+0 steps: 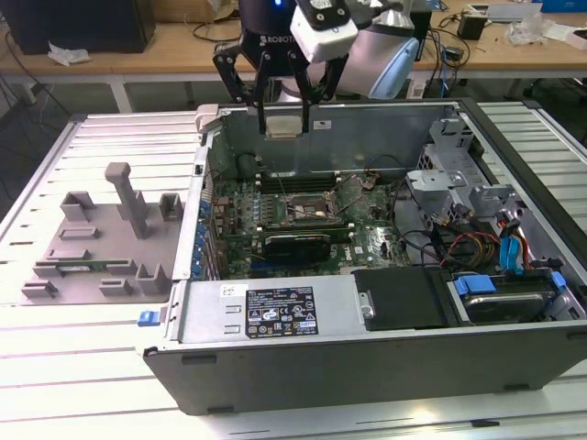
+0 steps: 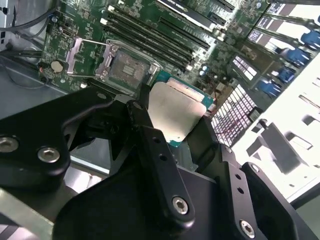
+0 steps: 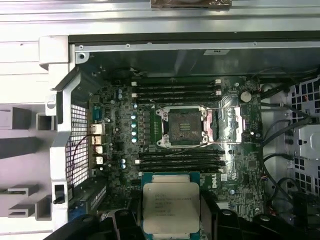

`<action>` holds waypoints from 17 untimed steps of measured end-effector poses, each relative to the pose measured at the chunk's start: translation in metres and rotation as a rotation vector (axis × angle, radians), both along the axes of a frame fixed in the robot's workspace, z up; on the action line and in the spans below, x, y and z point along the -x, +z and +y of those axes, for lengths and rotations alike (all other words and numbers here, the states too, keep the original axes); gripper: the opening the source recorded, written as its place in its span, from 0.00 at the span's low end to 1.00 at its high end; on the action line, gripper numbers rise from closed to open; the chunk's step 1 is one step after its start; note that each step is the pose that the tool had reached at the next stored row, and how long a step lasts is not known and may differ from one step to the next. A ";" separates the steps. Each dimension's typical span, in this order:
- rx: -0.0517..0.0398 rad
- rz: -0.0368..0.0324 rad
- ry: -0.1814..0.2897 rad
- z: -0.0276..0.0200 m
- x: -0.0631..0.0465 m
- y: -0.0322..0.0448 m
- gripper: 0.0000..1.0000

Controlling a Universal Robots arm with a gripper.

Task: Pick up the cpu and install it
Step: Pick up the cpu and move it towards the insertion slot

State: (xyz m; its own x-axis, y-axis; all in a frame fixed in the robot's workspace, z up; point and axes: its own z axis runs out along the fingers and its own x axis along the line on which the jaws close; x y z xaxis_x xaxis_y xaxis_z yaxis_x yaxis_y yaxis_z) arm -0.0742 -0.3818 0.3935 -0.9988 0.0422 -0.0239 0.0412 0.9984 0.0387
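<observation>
My gripper (image 1: 284, 121) hangs above the motherboard in the open computer case (image 1: 367, 371), shut on the cpu (image 1: 284, 126), a flat square chip with a silver top. Both wrist views show the cpu (image 2: 176, 109) (image 3: 170, 206) held flat between the black fingers (image 2: 150, 145), high over the motherboard (image 3: 235, 185). The empty socket (image 1: 307, 207) (image 3: 182, 125) (image 2: 125, 67) lies in the middle of the board with its metal bracket swung open. The chip is above and to one side of the socket, well clear of it.
A grey fixture plate (image 1: 92, 247) with upright blocks lies at the exterior view's left of the case. Inside the case are memory slots (image 3: 177, 90), a black drive cage (image 1: 404, 298), and cable bundles (image 1: 459, 243) at the exterior view's right.
</observation>
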 end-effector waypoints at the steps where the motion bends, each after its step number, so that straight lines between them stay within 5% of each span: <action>1: 0.0000 0.0001 0.000 0.0000 -0.001 -0.0011 0.55; 11: 0.0001 0.0009 0.000 0.0000 -0.019 -0.0134 0.55; 17: 0.0001 0.0017 0.000 0.0000 -0.028 -0.0284 0.55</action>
State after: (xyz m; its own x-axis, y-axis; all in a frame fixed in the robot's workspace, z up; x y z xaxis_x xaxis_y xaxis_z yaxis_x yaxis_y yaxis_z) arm -0.0458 -0.3819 0.3651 -0.9989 0.0421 -0.0222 0.0412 0.9984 0.0385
